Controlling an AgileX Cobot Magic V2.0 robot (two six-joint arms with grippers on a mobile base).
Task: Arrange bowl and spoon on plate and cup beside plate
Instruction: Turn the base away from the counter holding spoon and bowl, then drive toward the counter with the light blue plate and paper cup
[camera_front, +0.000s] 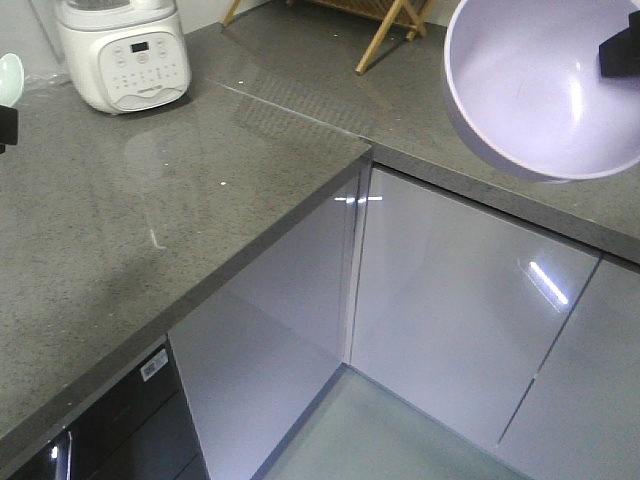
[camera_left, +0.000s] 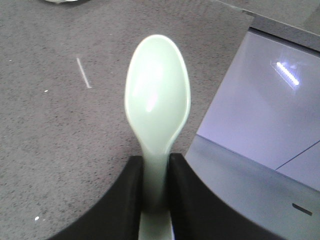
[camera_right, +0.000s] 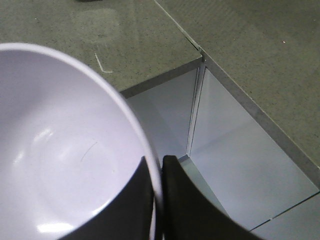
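Bowl (camera_right: 60, 165) rim clamped in right jaws, aloft; left jaws clamp spoon (camera_left: 157, 95) handle.

I see a white cooker (camera_front: 125, 55) on the grey speckled countertop (camera_front: 120, 230), with glossy pale cabinet doors (camera_front: 450, 300) below and wooden rack legs (camera_front: 385, 35) behind.

Front view: the bowl (camera_front: 530, 85) runs past the top and right edges; only a sliver of spoon (camera_front: 8, 78) shows at left.
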